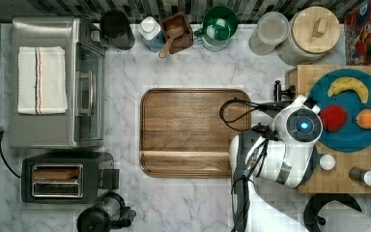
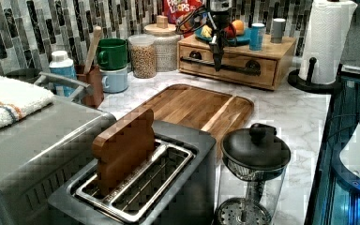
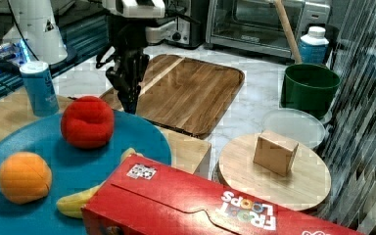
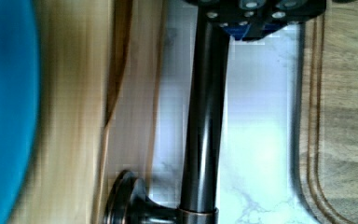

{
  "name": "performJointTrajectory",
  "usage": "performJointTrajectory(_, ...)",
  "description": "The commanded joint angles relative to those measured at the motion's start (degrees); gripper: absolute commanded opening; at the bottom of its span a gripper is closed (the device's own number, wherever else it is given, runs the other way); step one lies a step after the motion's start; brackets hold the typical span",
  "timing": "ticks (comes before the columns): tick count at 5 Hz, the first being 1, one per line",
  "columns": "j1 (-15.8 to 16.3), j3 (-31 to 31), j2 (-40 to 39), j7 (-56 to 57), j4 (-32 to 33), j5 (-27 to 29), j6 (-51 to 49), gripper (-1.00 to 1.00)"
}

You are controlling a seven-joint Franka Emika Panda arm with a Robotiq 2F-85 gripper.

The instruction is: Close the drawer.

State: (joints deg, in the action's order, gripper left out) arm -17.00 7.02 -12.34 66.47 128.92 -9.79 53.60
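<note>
The drawer (image 2: 229,58) is the front panel of a light-wood box, and in the left view it sits about flush with the box. Its thin black bar handle (image 2: 246,69) runs across the front. My gripper (image 2: 217,64) hangs fingers-down right in front of the handle's middle, with its fingers together and nothing between them. In the wrist view the dark handle (image 4: 205,130) runs just beside the gripper (image 4: 254,25), with the drawer's wood front (image 4: 135,93) behind it. In the right view the gripper (image 3: 129,105) points down at the box's front edge.
A blue plate (image 1: 350,116) with a banana, a red fruit and an orange lies on the box top, beside two shakers (image 1: 327,162). A brown wooden tray (image 1: 193,130) lies on the marble in front of the drawer. A paper-towel roll (image 2: 326,40) stands beside the box.
</note>
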Motion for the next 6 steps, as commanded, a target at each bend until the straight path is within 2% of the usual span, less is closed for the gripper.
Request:
performJointTrajectory(1,-4.30,6.82,-2.26,1.70,-10.20,-9.25,6.09,-1.00)
performJointTrajectory(2,-5.19,6.27,-3.71,5.26,-14.65,-7.30,1.31,-1.00)
performJointTrajectory(3,-3.91,6.30,-3.19,2.24,-15.04,-8.32,-1.66,-1.00)
performJointTrajectory(6,-3.94,6.26,-3.19,2.21,-15.03,-8.33,-1.66,-1.00)
